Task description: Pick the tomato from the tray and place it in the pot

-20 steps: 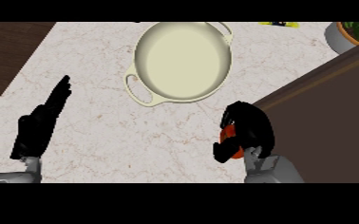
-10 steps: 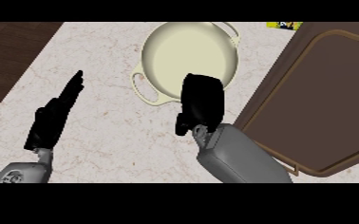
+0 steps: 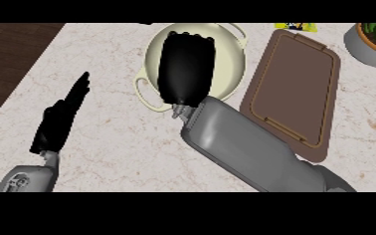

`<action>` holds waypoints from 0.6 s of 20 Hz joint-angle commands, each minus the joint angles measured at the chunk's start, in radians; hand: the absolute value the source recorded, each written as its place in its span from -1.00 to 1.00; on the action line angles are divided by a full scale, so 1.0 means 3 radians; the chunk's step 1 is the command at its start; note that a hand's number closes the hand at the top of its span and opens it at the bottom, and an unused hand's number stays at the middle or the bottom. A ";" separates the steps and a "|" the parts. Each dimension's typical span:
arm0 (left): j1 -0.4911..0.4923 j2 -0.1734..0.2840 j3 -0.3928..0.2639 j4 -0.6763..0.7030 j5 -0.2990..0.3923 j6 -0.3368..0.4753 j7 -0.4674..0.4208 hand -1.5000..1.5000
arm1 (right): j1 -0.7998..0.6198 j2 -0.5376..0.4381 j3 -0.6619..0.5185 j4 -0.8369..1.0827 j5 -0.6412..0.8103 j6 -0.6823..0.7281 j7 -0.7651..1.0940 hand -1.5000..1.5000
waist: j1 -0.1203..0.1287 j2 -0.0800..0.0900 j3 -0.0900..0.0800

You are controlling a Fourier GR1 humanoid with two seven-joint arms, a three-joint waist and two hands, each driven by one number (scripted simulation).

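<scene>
A cream pot (image 3: 229,62) with two side handles stands at the counter's far middle. My right hand (image 3: 187,69) hangs over the pot's inside, back of the hand up, fingers curled under. The tomato does not show; the hand hides whatever it holds. A brown tray (image 3: 294,87) lies to the right of the pot with nothing on it. My left hand (image 3: 62,114) rests open at the lower left, fingers straight and pointing away, well clear of the pot.
A grey round dish with greenery (image 3: 363,41) sits at the far right edge. A yellow-green item (image 3: 297,26) lies behind the tray. Dark wood (image 3: 22,50) borders the counter's left side.
My right hand has moved from beside the tray at the lower right up and left, and now hovers over the pot. The red seen in its grasp earlier is hidden. The view has shifted.
</scene>
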 commanded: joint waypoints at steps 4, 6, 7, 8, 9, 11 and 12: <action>-0.0032 -0.0028 0.0013 0.0074 -0.0039 0.0051 -0.0027 0.00 | -0.0648 0.0042 -0.0179 0.0380 -0.0006 -0.0493 0.0718 1.00 | -0.0028 0.0021 0.0006; -0.0068 -0.0009 0.0043 0.0074 -0.0019 0.0038 0.0000 0.00 | -0.0769 0.0042 -0.0185 0.0517 -0.0024 -0.0579 0.0730 1.00 | -0.0056 0.0023 0.0007; -0.0112 -0.0014 0.0053 0.0060 0.0002 0.0030 0.0021 0.00 | -0.0847 0.0042 -0.0190 0.0607 -0.0050 -0.0596 0.0713 1.00 | -0.0047 0.0028 0.0006; -0.0030 -0.0040 0.0039 0.0065 -0.0015 0.0060 0.0005 0.00 | -0.0839 0.0042 -0.0196 0.0679 -0.0008 -0.0675 0.0758 1.00 | -0.0050 0.0027 0.0006; 0.0007 -0.0064 -0.0007 0.0033 -0.0054 0.0080 -0.0001 0.00 | -0.0884 0.0042 -0.0271 0.0763 -0.0026 -0.0751 0.0702 1.00 | -0.0079 0.0027 0.0010; -0.0053 0.0001 0.0108 0.0164 0.0000 0.0043 -0.0064 0.00 | -0.0939 0.0042 -0.0226 0.0848 -0.0067 -0.0869 0.0714 1.00 | -0.0130 0.0039 0.0006; -0.0066 -0.0071 0.0022 0.0071 -0.0053 0.0098 0.0010 0.00 | -0.1063 0.0042 -0.0319 0.0940 -0.0054 -0.0898 0.0677 1.00 | -0.0115 0.0035 0.0009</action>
